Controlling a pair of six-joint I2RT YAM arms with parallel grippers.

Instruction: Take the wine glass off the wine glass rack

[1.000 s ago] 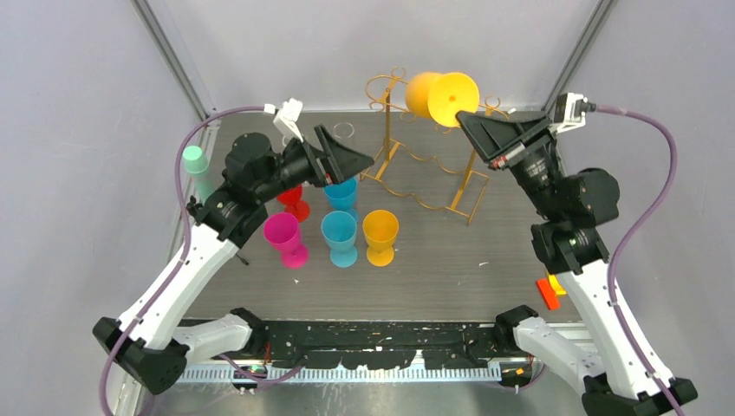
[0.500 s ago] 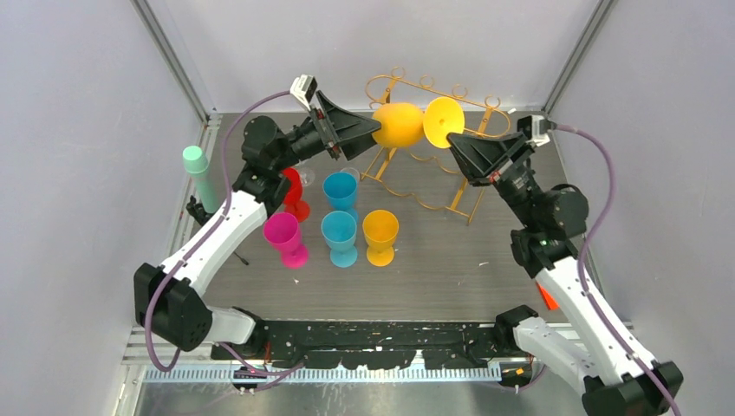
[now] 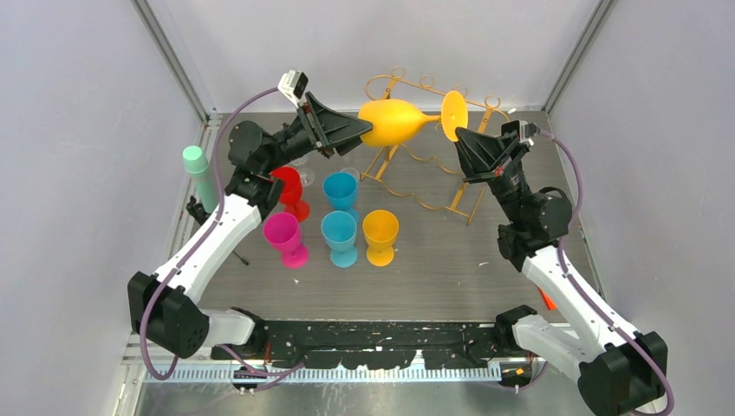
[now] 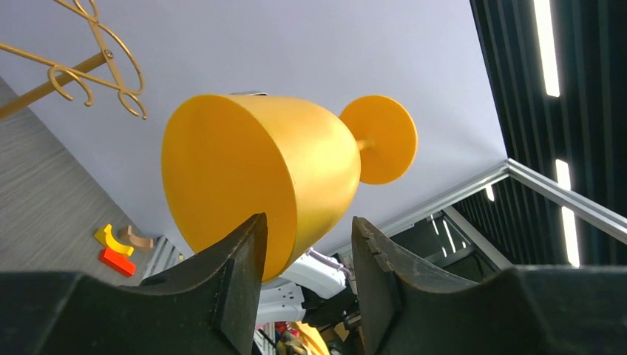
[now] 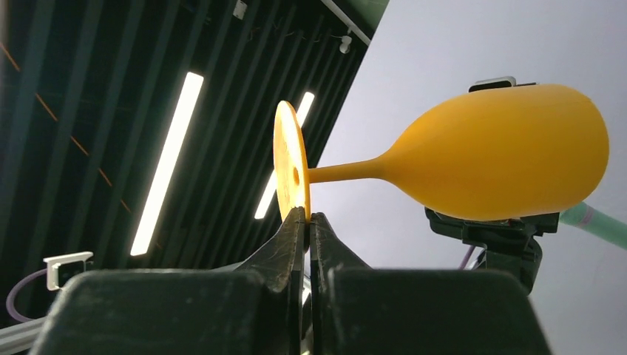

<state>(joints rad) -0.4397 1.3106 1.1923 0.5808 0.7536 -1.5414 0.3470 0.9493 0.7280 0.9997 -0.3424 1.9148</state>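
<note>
While the glass (image 3: pixel 392 121) lies on its side in mid-air above the rack (image 3: pixel 469 189), you have a gripper at each end of it; its mouth faces left, its foot (image 5: pixel 290 163) right, the stem about level between them. Your right gripper (image 3: pixel 458 133) is pressed together on the foot's rim, pinching the thin disc edge-on; your left gripper (image 3: pixel 362 130) is spread around the bowl (image 4: pixel 251 177), one finger (image 4: pixel 236 281) lapping the lower edge of the mouth, the other showing a sliver of gap beside the bowl's wall in the left wrist view, so you cannot call that a firm hold. The rack's loops sit apart from the glass in that same view; the rack itself stands upright at the far side of the tabletop (image 3: pixel 451 260). Nearer you, five cups stand upright: a red cup (image 3: pixel 290 186) and a blue cup (image 3: pixel 341 191) behind; a pink cup (image 3: pixel 283 234), a second blue cup (image 3: pixel 339 232) and an orange cup (image 3: pixel 380 230) in front. A green bottle (image 3: pixel 199 169) stands by the left edge.
</note>
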